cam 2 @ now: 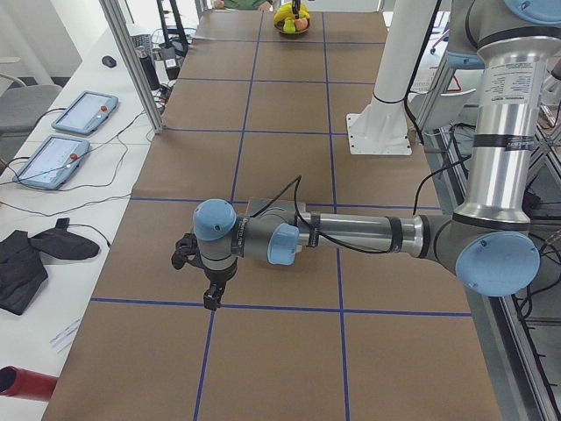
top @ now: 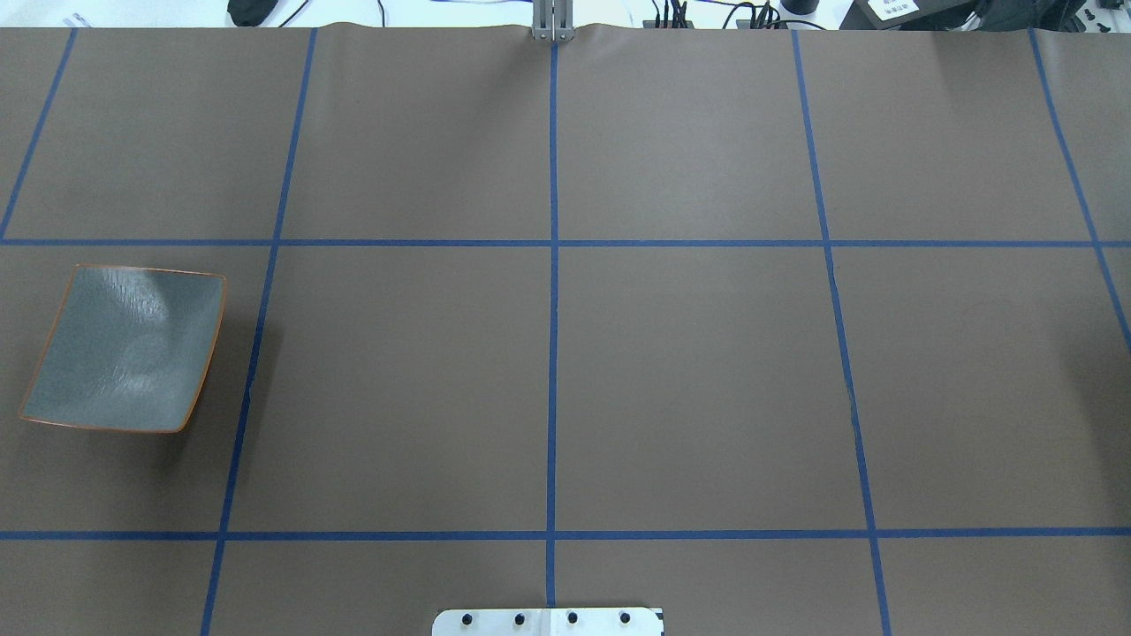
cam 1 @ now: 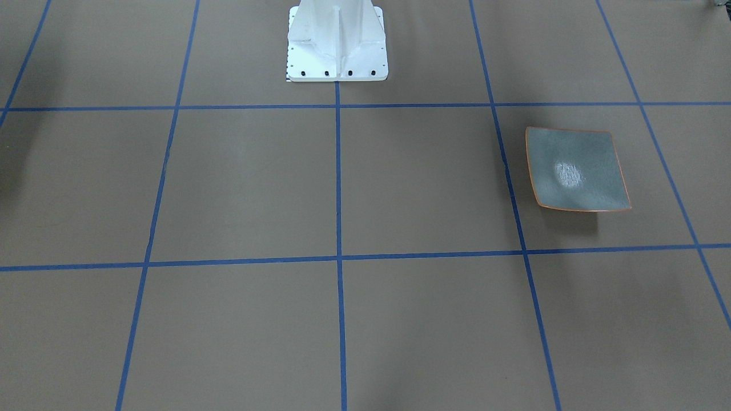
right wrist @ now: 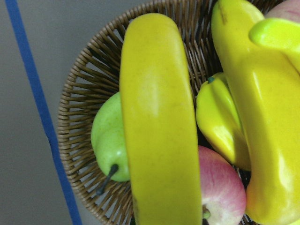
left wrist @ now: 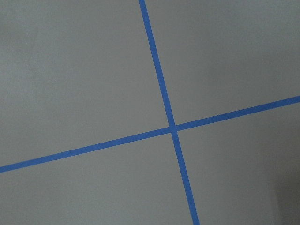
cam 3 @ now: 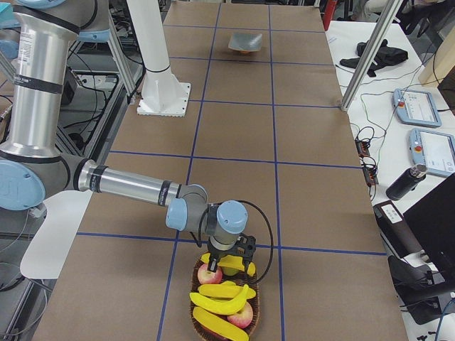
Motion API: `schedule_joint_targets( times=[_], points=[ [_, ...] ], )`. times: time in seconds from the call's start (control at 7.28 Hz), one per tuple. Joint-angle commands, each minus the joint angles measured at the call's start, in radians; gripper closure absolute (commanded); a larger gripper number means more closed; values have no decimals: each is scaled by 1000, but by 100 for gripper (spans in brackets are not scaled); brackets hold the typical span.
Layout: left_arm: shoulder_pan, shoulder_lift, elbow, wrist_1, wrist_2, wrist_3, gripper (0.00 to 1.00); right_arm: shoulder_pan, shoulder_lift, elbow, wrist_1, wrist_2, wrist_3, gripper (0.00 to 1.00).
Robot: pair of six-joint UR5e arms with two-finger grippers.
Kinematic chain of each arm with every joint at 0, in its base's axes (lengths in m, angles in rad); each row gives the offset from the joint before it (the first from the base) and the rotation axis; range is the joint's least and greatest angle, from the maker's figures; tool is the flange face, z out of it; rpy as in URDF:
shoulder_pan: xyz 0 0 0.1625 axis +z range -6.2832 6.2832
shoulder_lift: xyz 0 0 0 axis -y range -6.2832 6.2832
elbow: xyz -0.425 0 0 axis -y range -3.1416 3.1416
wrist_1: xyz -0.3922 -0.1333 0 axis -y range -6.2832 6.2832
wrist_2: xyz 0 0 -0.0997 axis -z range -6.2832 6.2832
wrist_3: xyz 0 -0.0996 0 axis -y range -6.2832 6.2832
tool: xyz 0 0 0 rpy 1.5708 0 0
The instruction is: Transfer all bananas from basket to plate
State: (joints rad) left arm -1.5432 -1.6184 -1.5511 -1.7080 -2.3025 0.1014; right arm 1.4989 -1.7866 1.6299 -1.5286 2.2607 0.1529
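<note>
**1. Visibility limits**
The left gripper [cam 2: 210,298] appears only in the exterior left view, and the right gripper [cam 3: 229,264] in the exterior right view and at the top edge of the exterior left view. The left gripper is open, but from these views the finger spacing of the right gripper cannot be determined, and neither wrist view shows any fingers.

The left wrist view contains only the table [left wrist: 84,61] and two crossing blue tape lines [left wrist: 161,89]. In the exterior left view the left arm [cam 2: 351,235] lies across the table and covers most of a flat object [cam 2: 267,207] behind it. Whether that object is the plate cannot be confirmed there. The right wrist view cuts off the basket [right wrist: 79,93] at its top, right and bottom edges.

**2. Positions**
- The basket stands at the table's end on the robot's right.
- The right gripper hangs, fingers down, directly above the part of the basket nearer the table's middle.
- The plate [top: 124,349] lies flat on the table toward the robot's left end, well apart from the basket.
- The left gripper points down above the table, near a tape crossing.

**3. Counts**
- There is one plate and one basket.
- Apart from any that the right gripper may be holding, every one of the bananas [right wrist: 159,126] in view lies in the basket.
- The right wrist view shows two bananas across their full width and part of a third at the upper right corner.
- In the exterior right view the pile overlaps, so the total number of bananas cannot be confirmed.
- There are two red apples [cam 3: 242,317].
- There is one green fruit [right wrist: 110,140] with a dark stem.
- There is one small yellow fruit [right wrist: 220,122], kind undetermined.
</note>
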Motion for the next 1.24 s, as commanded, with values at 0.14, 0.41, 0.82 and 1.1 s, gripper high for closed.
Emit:
schedule_joint_targets(
  times=[0.14,0.41,0.82,1.1],
  points=[
    [2,-2,14,1,0,-2,0,104,-4,103,-8,-9,-13,100],
    [23,-34,14,-1,2,-5,0,152,15,183,-8,-7,-13,100],
    [104,-165,89,5,31,-113,0,-10,194,234,-10,-7,-1,100],
    [152,-202,95,2,51,-233,0,-138,406,240,-168,-64,4,100]
  ],
)
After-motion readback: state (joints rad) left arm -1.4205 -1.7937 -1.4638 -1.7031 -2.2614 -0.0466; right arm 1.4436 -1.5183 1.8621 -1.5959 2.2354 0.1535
